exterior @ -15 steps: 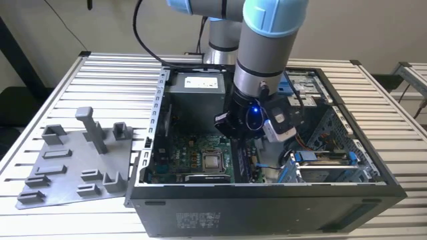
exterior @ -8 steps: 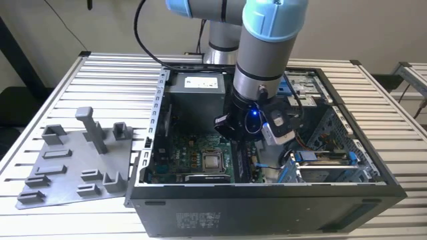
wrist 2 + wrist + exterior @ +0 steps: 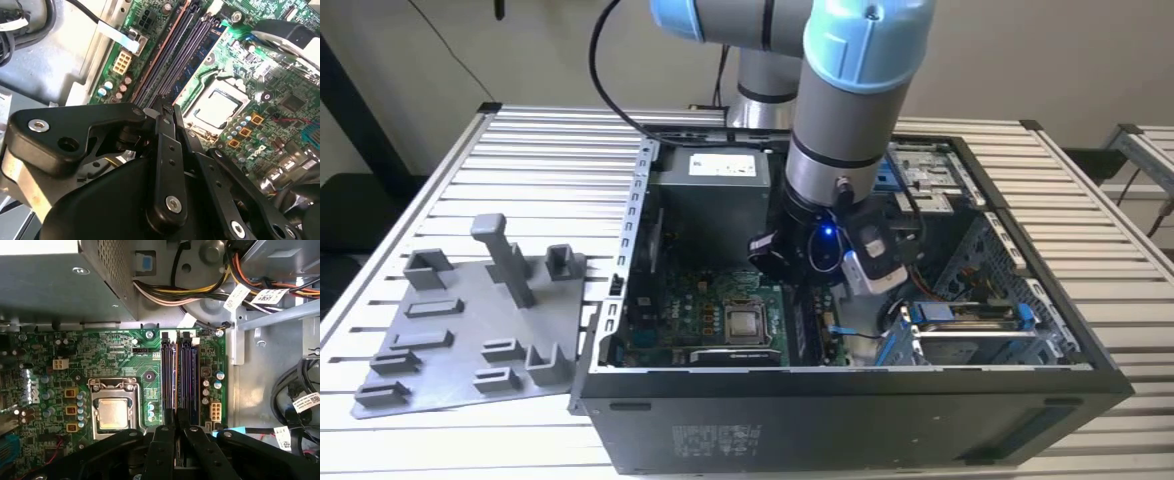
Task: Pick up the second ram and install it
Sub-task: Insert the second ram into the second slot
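My gripper reaches down inside the open computer case, low over the green motherboard. In both wrist views its black fingers stand pressed close together, shut, with the tips over one end of the long dark memory slots beside the processor socket. The slots run away from the fingertips. The second ram is hidden: I cannot tell whether a stick sits between the fingers or in a slot.
A flat grey holder tray with an upright T-shaped post lies at the exterior view's left of the case on the slatted table. Inside the case are the power supply, cable bundles and a drive cage.
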You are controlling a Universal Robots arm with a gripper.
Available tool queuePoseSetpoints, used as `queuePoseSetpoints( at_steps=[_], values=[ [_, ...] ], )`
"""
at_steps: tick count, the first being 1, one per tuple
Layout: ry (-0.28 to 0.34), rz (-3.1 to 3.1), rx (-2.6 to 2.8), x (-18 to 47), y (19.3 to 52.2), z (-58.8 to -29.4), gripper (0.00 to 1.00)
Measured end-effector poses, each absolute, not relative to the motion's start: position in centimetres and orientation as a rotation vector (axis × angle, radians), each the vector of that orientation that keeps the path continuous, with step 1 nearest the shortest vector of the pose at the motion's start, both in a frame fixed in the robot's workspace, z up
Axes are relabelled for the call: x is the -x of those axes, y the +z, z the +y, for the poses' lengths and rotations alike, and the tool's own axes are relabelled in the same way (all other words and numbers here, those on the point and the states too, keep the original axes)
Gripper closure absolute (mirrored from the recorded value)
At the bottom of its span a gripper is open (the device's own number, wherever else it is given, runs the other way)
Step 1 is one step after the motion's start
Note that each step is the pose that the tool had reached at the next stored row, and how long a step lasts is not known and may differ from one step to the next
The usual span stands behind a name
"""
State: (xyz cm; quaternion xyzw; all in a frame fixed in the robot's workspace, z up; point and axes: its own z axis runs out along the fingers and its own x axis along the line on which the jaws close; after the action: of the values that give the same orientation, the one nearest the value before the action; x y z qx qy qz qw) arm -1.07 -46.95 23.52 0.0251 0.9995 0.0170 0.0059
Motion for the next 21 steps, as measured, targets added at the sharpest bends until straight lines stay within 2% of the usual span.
queuePoseSetpoints(
  at_steps=[21],
  values=[
    [0.052, 3.128, -0.077, 1.2, 22.3, -46.9, 0.86]
  ],
)
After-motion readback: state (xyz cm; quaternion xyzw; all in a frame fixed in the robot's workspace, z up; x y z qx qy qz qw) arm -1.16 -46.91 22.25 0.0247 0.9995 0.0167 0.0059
